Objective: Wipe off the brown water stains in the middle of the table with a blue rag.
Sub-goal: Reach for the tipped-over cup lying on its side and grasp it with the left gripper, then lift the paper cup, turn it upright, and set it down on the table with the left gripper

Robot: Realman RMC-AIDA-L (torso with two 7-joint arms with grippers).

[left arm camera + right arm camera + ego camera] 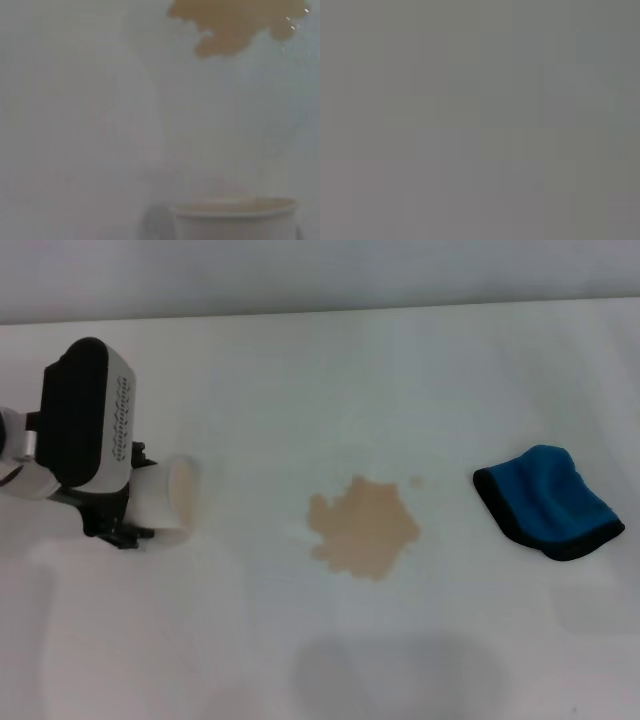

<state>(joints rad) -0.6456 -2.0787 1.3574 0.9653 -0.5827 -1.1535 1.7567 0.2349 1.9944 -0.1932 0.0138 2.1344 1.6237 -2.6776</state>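
The brown water stains [365, 527] lie as a tan lobed blotch in the middle of the white table [300, 370], with a tiny spot [417, 481] just beyond it. The blotch also shows in the left wrist view [235, 22]. The blue rag [548, 502], black-edged and folded, lies on the table to the right of the stain, untouched. My left gripper [135, 512] is at the far left, shut on a white paper cup [172, 498] tipped on its side with its mouth toward the stain. My right gripper is out of view.
The cup's rim [235, 207] fills the near edge of the left wrist view. The right wrist view shows only plain grey. The table's far edge [320, 310] meets a grey wall.
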